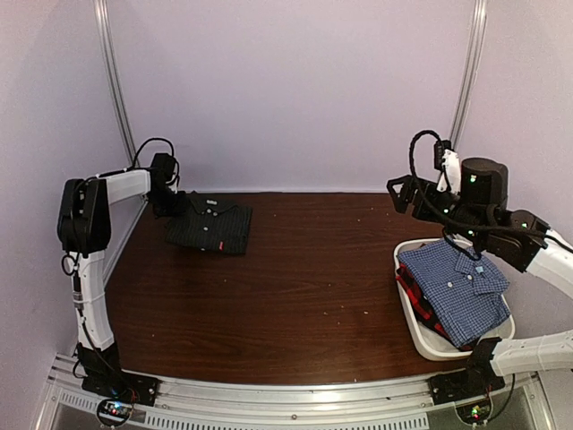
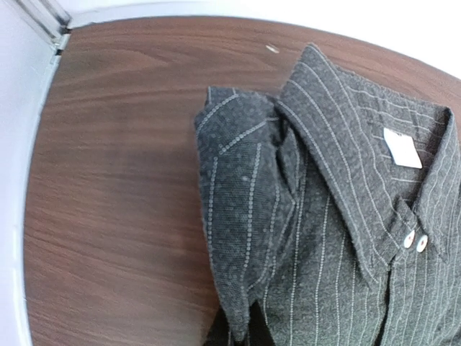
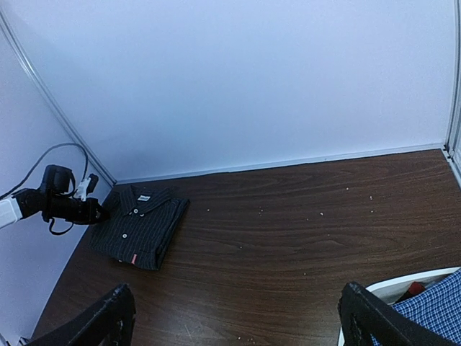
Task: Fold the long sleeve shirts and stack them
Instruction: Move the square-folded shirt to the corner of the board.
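Stacking pending: black shirt [image 1: 210,228] folded on surface [image 1: 313,296], check shirt [image 1: 457,287] over red shirt [image 1: 412,291] in tub [image 1: 421,340]; left tool [image 1: 168,204] pressed together, right tool [image 3: 238,306] spread.

black shirt [image 1: 210,228] folded far left; blue shirt [image 1: 457,287] atop red shirt [image 1: 414,292]

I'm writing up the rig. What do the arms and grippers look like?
The left arm and right arm have white tubular links with black joint housings. Black cables loop to each wrist. The left gripper and right gripper are black, with blocky dark fingers. Small green lights dot the right arm's joints.
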You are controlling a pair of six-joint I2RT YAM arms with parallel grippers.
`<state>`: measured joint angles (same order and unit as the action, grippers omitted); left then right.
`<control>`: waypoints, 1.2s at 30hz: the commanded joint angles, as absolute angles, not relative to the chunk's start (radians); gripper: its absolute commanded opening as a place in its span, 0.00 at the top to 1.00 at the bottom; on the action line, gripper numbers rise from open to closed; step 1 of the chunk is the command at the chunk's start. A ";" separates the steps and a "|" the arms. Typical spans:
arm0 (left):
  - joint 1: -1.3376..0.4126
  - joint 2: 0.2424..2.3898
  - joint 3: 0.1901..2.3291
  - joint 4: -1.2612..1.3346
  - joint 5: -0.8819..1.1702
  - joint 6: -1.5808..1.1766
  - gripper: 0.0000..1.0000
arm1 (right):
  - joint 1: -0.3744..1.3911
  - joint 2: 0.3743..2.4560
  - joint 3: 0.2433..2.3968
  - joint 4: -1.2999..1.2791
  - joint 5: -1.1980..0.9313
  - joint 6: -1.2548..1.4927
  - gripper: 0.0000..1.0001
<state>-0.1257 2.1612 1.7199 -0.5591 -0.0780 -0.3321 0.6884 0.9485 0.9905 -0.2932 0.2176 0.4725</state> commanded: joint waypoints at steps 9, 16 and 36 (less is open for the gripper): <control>0.019 2.322 1.964 -0.611 -0.139 -0.181 1.00 | 0.683 0.976 1.055 -0.368 0.227 0.467 0.00; 0.047 2.379 2.038 -0.622 -0.168 -0.150 1.00 | 0.684 0.997 1.057 -0.356 0.228 0.484 0.00; 0.061 2.365 2.118 -0.644 -0.215 -0.180 0.37 | 0.683 1.005 1.009 -0.312 0.306 0.517 0.00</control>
<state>0.0536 2.4031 2.1014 -0.6563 -0.1928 -0.1635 0.6884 1.0271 1.0286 -0.3435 0.2481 0.5041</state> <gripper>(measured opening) 0.582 0.997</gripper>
